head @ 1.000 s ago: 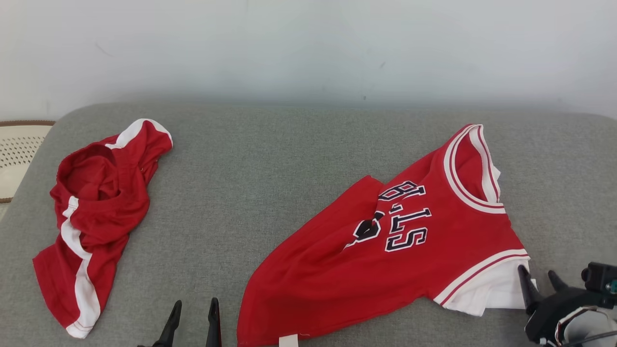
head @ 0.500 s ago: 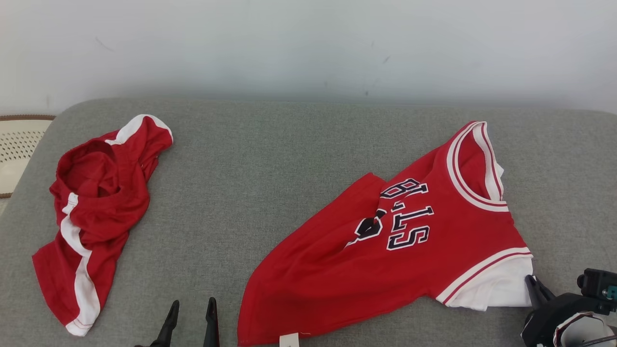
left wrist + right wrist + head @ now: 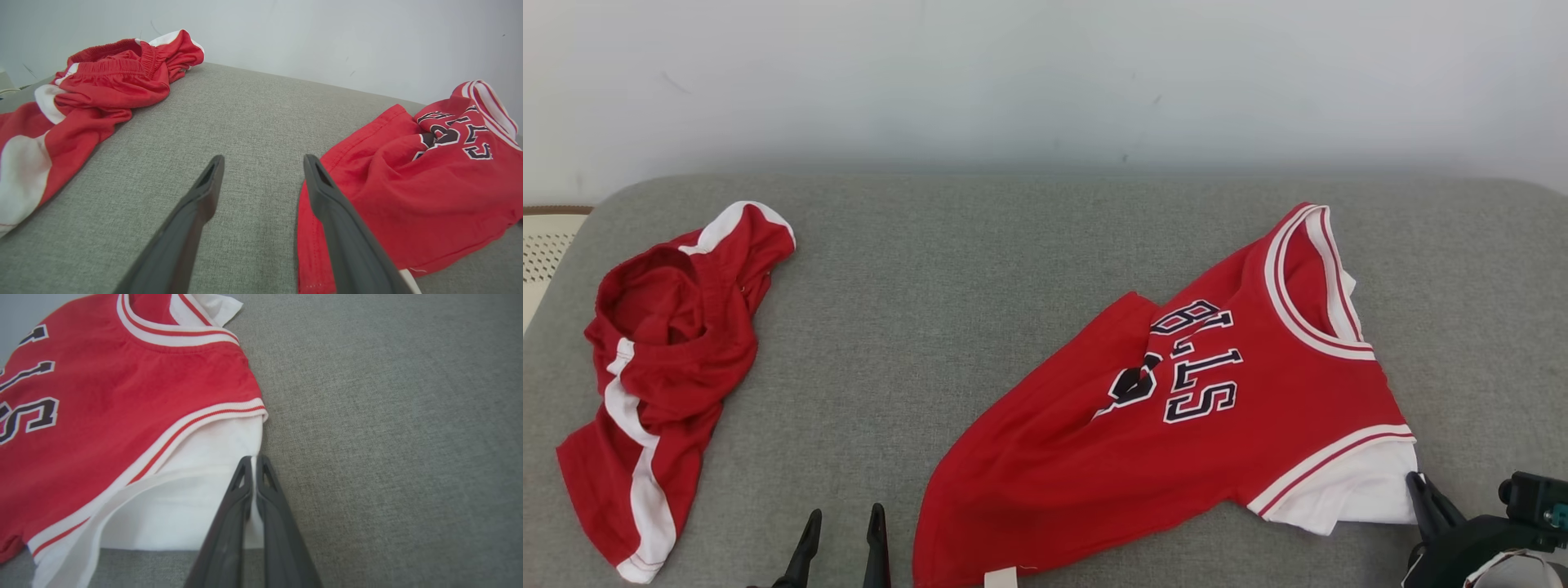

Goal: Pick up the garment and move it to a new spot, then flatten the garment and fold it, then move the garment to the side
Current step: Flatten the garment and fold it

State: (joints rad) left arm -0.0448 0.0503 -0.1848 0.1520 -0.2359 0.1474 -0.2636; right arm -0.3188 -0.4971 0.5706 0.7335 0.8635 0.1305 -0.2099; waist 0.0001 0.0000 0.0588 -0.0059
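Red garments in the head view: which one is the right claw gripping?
The lettered jersey on the right: the right claw is shut on its white sleeve. The crumpled shorts lie apart at the far left, untouched.

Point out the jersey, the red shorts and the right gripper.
jersey (image 3: pixel 1307 392), head view, red chest beside the lettering.
red shorts (image 3: pixel 678 359), head view, bunched middle.
right gripper (image 3: pixel 254 459), right wrist view, between its fingertips.

Red jersey (image 3: pixel 1282 408), chest: black block letters w/ white outline (image 3: pixel 1201 376), lying rotated. "B" legible, then "LS" at end; middle letters creased, unclear. Right wrist view: "S" + part of "L". Hem tag (image 3: pixel 1001 578): unreadable.
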